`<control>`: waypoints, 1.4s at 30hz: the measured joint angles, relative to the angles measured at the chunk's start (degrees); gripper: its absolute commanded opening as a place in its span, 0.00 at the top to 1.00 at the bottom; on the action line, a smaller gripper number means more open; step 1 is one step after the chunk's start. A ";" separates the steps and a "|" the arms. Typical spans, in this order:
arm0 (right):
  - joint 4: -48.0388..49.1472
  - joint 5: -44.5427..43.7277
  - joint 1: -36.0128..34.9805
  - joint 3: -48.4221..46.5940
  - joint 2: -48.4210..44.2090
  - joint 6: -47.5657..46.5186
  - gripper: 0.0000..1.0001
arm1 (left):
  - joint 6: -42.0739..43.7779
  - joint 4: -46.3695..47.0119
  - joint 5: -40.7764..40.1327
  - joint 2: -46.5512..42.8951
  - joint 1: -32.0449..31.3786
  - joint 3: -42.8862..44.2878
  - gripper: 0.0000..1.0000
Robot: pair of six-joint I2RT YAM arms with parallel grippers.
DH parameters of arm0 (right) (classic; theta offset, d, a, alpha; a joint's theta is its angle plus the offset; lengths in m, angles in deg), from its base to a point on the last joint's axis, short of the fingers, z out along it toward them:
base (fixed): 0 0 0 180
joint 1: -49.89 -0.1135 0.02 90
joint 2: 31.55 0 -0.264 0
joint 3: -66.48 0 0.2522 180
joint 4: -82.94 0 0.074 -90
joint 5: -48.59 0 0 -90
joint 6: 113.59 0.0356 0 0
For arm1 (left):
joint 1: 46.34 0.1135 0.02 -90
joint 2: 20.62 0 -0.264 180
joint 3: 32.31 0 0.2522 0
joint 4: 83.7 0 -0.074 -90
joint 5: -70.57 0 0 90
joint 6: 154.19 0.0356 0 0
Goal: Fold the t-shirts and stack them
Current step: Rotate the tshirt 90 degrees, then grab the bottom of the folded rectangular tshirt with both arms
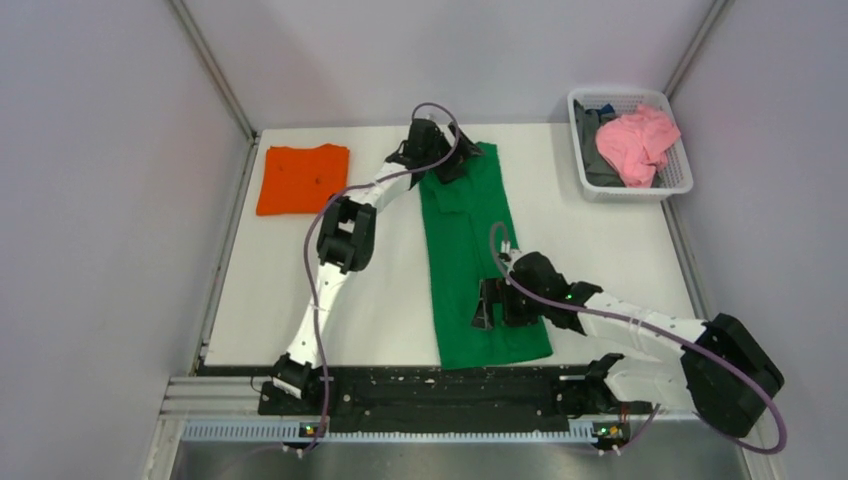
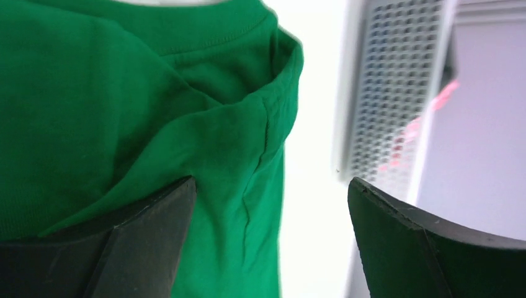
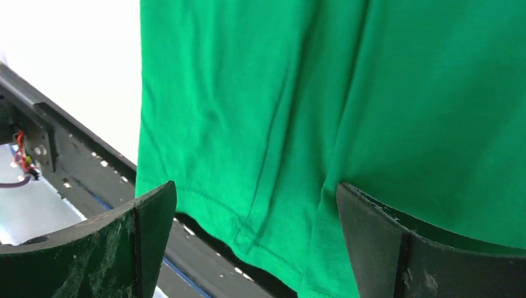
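Collar of the green t-shirt (image 1: pixel 455 280) lies beneath left gripper (image 2: pixel 270 186), hem beneath right gripper (image 3: pixel 255 186); both gape empty, likely readying an end-to-end fold

The green t-shirt (image 3: pixel 372 93) fills most of the view, lying flat with long soft creases, its stitched hem reaching past the white table (image 3: pixel 68 62) over the black rail (image 3: pixel 80 143). The right gripper (image 3: pixel 254 192) hangs above the hem, its dark, scuffed fingers (image 3: pixel 142 236) spread wide with nothing clamped between them. Red wires (image 3: pixel 22 155) show at the far left beside the rail.
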 measured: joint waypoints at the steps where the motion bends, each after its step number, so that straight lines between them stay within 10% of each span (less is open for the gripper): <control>1: 1.18 0.24 -0.96 -0.28 0.92 0.57 0.01 | -2.93 3.15 1.18 2.32 -0.15 2.08 0.01; 11: 5.55 -0.02 -7.17 -11.87 13.75 1.38 0.01 | -22.01 22.84 -4.72 14.60 -1.22 12.92 0.01; 22: -7.69 -12.46 -7.21 -14.67 7.52 -5.84 0.01 | -8.98 11.76 -6.97 6.75 -1.68 8.59 0.01; 36: -21.05 -24.72 -5.51 -5.05 -11.93 7.10 0.04 | 10.67 -4.00 -12.24 -65.24 -9.05 -58.03 0.10; 42: -22.86 -25.31 0.24 -0.15 -19.19 11.89 0.22 | 7.43 -5.38 -12.31 -75.36 -15.30 -86.99 0.22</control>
